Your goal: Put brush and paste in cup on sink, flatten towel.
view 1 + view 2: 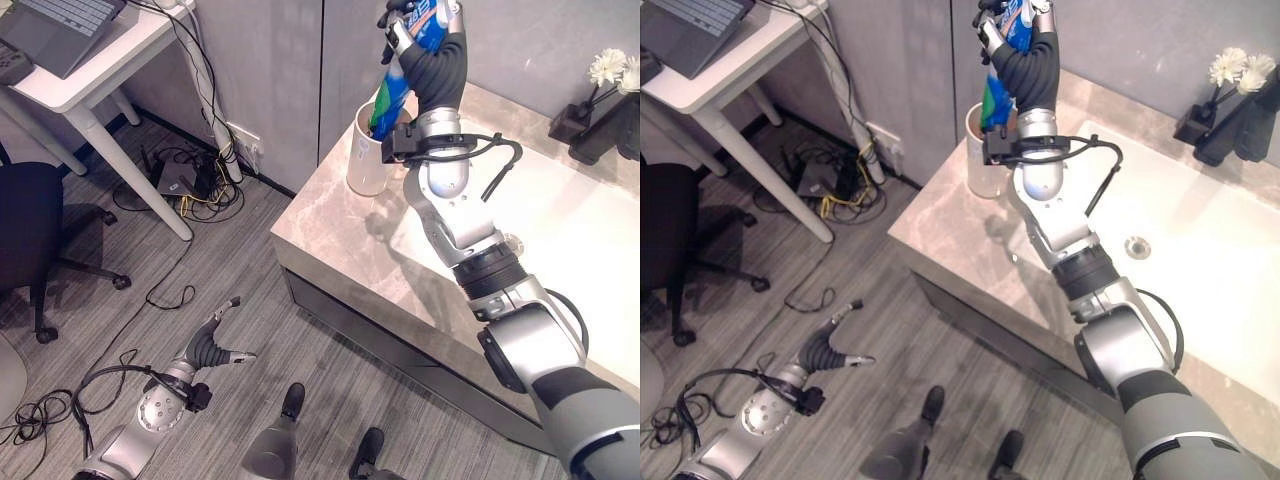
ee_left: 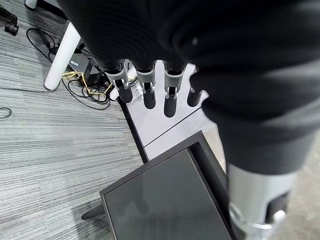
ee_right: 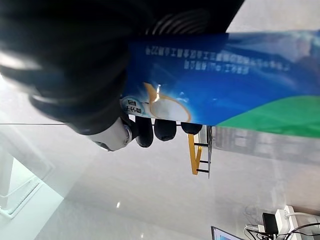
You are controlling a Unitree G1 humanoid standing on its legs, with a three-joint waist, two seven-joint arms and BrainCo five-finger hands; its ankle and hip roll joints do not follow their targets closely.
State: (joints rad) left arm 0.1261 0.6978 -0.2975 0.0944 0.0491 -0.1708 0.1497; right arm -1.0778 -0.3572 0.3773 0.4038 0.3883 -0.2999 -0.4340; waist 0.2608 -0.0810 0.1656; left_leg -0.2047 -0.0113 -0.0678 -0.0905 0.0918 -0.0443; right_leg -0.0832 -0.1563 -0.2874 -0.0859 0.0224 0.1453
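- Right hand point(image 1: 432, 45) is raised over the counter's back corner with its fingers curled around the toothpaste tube point(image 1: 398, 75), gripping the upper half.
- Toothpaste tube hangs tilted from that grip, its green lower end just inside the mouth of the white cup point(image 1: 366, 150), which stands upright on the stone counter point(image 1: 330, 235) beside the sink basin point(image 1: 1200, 240).
- Left hand point(image 1: 215, 345) hangs low over the floor, fingers straight and loose, carrying nothing.
- Judging by its look, the tube is light, soft-walled and glossy, so it may slip or buckle under a hard squeeze; a hold across its flat faces near the middle seems best.
- I cannot make out a brush or towel.
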